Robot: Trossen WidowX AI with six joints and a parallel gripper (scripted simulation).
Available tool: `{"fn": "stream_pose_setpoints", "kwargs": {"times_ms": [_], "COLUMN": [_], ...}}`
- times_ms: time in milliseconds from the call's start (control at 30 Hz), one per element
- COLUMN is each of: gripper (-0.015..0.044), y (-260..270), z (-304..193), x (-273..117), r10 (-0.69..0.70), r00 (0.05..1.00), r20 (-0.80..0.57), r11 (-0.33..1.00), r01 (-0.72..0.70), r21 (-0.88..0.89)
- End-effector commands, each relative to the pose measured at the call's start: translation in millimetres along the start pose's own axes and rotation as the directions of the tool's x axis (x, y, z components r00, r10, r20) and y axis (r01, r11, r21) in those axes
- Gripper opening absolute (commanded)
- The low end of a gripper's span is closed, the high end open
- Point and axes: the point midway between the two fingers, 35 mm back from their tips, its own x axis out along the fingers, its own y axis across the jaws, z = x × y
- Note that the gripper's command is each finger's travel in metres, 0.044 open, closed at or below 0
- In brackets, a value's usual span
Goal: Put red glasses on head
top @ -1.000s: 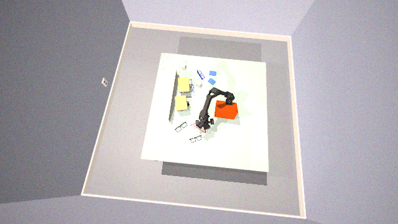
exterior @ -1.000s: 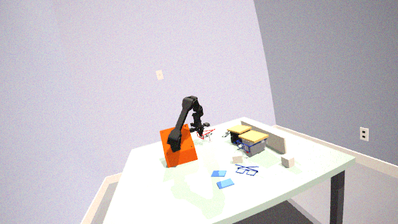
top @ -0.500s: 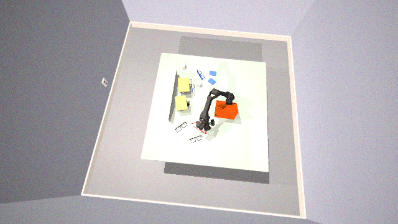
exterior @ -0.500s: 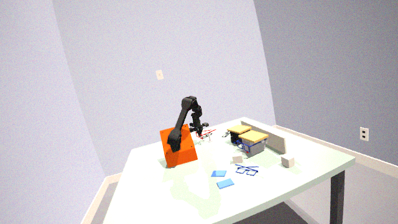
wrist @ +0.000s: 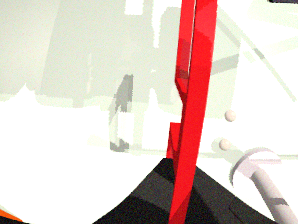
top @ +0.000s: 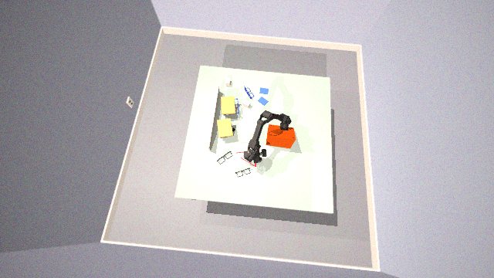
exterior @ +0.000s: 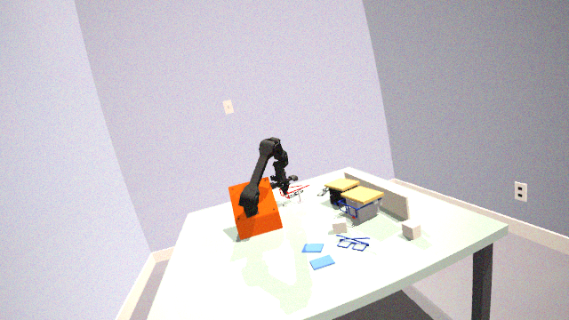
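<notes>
The red glasses (exterior: pixel 299 190) (wrist: pixel 196 100) are held by my gripper (top: pixel 253 159) (exterior: pixel 285 192) (wrist: pixel 173 168), which is shut on them and points down above the table. In the wrist view their red bar runs up through the middle. A black head with a yellow top (top: pixel 225 128) (exterior: pixel 341 184) stands well away from my gripper and wears no glasses that I can see. A grey head with a yellow top (top: pixel 228 105) (exterior: pixel 362 194) stands beside it, with blue glasses on its front and a small red mark. I cannot make out a blue tag.
An orange block (top: pixel 282 140) (exterior: pixel 266 224) is at the arm's base. A pale post (wrist: pixel 274 192) stands near my gripper. Black glasses (top: pixel 230 155) and a second black pair lie nearby. A low panel (exterior: pixel 397 205) stands behind the heads. Small pale blocks, blue cards and blue glasses lie farther off.
</notes>
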Motion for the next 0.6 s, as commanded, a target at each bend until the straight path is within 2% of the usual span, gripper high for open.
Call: {"fn": "stream_pose_setpoints", "kwargs": {"times_ms": [0,567], "gripper": [0.0000,0.0000], "y": [0.7,0.6], "z": [0.5,-4.3], "x": [0.7,0.8], "r10": [0.006,0.007], "r00": [1.000,1.000], "r20": [0.005,0.004], "r11": [1.000,1.000], "r01": [-0.006,-0.007], "r21": [0.003,0.003]}}
